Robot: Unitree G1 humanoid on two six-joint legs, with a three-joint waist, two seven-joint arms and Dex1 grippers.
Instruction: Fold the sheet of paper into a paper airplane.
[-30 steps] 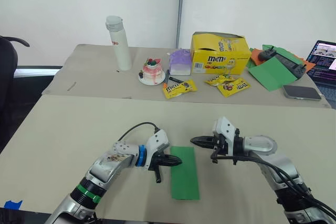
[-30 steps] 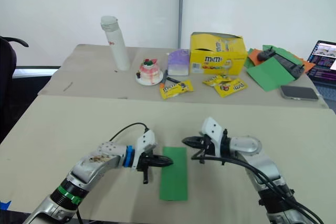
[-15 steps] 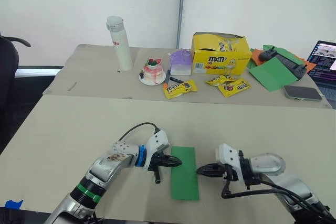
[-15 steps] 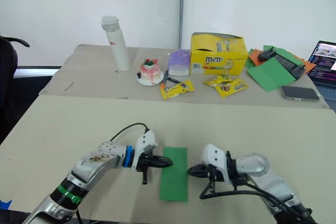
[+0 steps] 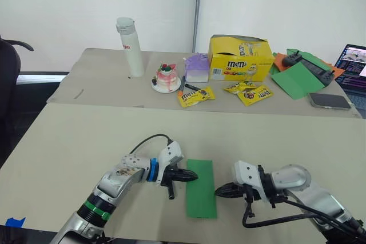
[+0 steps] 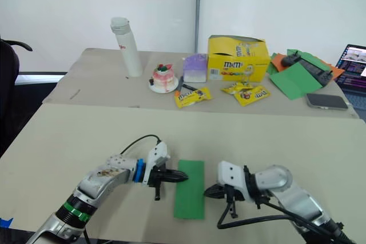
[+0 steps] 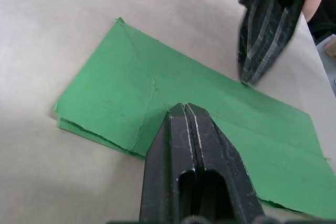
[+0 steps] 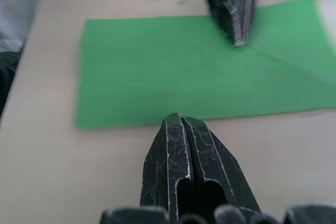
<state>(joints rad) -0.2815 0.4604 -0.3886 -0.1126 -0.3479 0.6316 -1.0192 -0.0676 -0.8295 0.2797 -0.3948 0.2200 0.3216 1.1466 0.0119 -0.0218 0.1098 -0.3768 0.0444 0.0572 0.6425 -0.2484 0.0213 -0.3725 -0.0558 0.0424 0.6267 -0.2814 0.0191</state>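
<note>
Beside the sheet of paper, right gripper now nearer, both jaws closed, empty.

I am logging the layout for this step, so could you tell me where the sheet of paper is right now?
In the left eye view, the sheet of paper lies flat on the near table between the left gripper and right gripper.
</note>
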